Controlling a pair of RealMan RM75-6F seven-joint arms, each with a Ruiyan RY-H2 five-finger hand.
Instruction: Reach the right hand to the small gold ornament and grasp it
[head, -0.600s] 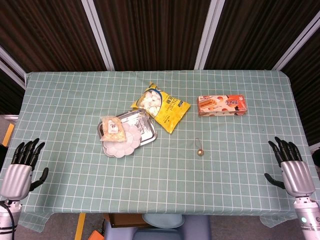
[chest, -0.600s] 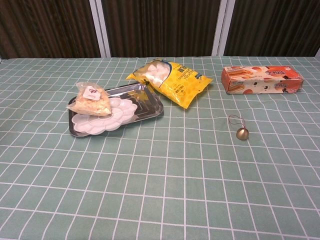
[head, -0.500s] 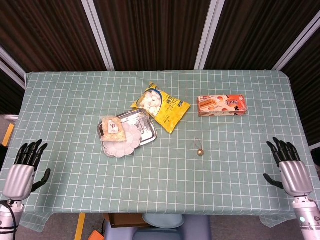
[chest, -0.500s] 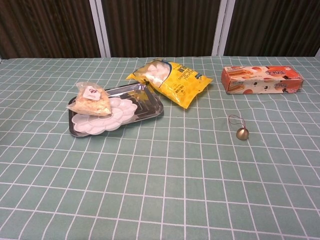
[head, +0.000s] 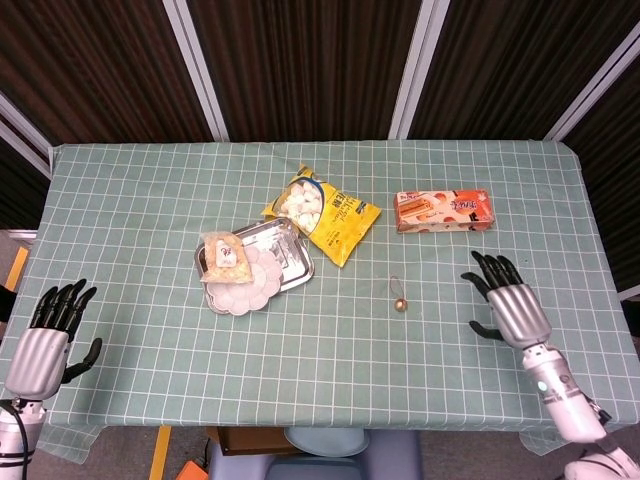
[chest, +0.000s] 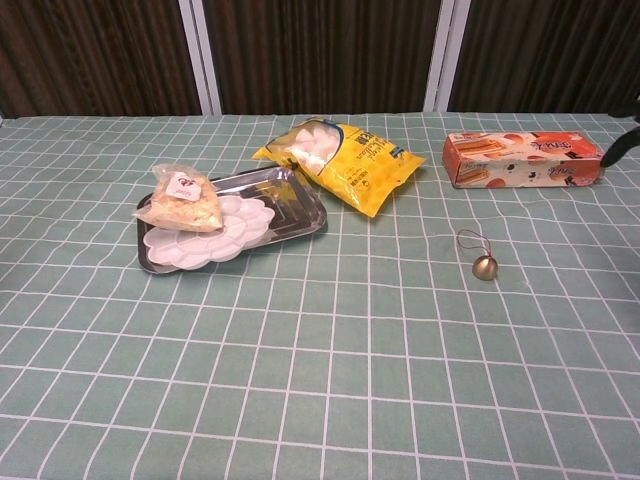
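Note:
The small gold ornament (head: 399, 304) (chest: 485, 267), a little bell with a thin loop of cord, lies on the green checked cloth right of centre. My right hand (head: 508, 306) hovers to its right with fingers spread and nothing in it, still well apart from the ornament. In the chest view only a dark fingertip (chest: 625, 147) shows at the right edge. My left hand (head: 45, 340) stays at the near left corner, fingers spread and empty.
A steel tray (head: 292, 239) holds a white scalloped plate (head: 250, 283) and a clear snack bag (head: 223, 256). A yellow snack bag (head: 328, 213) lies beside it. An orange biscuit box (head: 443, 211) sits behind the ornament.
My right hand has moved left and forward from the near right table edge toward the ornament. The left hand has barely shifted.

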